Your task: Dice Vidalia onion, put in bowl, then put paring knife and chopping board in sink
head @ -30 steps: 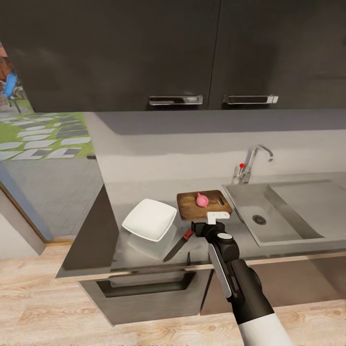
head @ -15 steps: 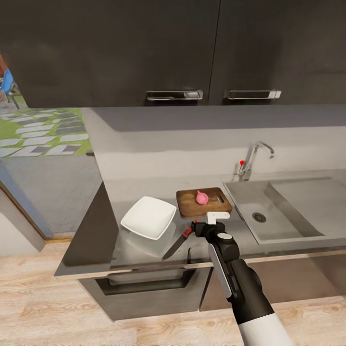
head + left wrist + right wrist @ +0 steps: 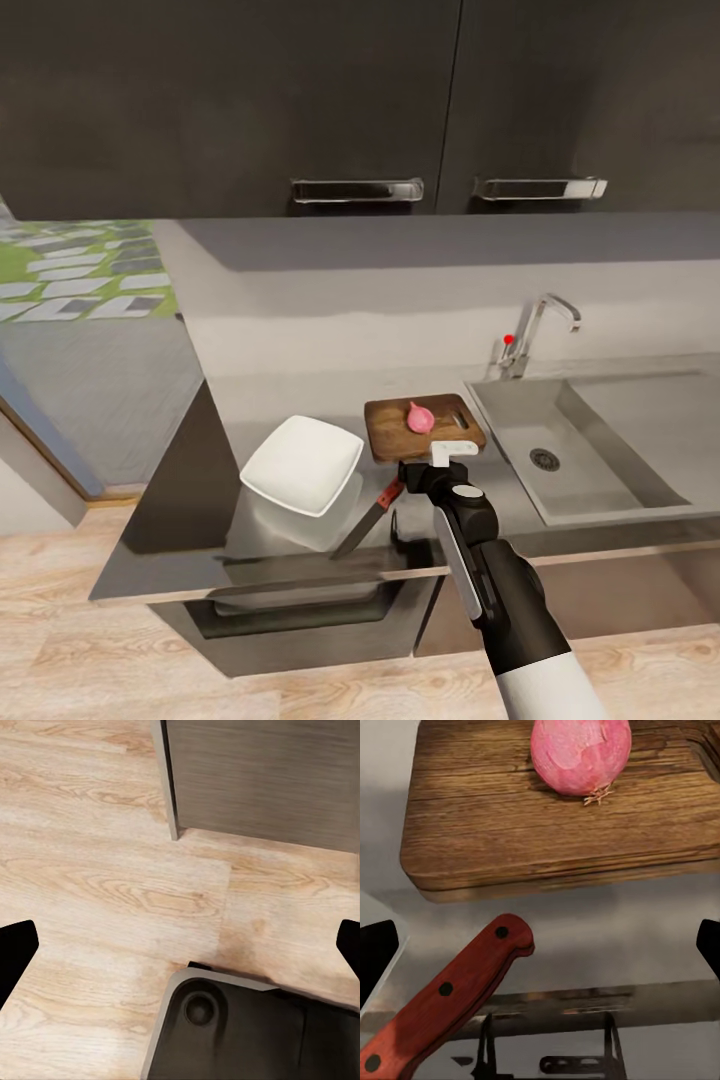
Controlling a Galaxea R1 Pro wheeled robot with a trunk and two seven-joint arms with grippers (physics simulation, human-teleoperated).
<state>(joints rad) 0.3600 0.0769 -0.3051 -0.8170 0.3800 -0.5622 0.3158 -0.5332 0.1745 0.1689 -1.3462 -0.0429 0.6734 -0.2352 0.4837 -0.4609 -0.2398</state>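
Reddish wood marks the knife [image 3: 446, 994] handle, lying on the grey counter [image 3: 300, 400] just below the right gripper [image 3: 540, 945], whose 2 dark fingertips [image 3: 376, 958] sit wide apart at the edges of the right wrist view with nothing between them. In the head view the knife [image 3: 368, 512] lies slanted near the counter's front edge, blade pointing toward the robot, handle end close to the board [image 3: 422, 426] and just beside the bowl [image 3: 302, 464]. The left gripper [image 3: 180, 945] hangs low over the plank floor [image 3: 112, 885], fingers spread and empty.

The step in hand looks like picking up the knife. To do it well, the gripper would need to shift toward the bowl so the handle lies centred between the fingers, turn so they straddle it across its width, then come down flat to the counter before closing. The bowl's rim is close, so it risks a nudge.

Beyond the knife, the pink onion [image 3: 580, 754] rests on the board, near its far side, still whole. Farther right, the sink [image 3: 590, 450] stands with its tap [image 3: 535, 330] behind.
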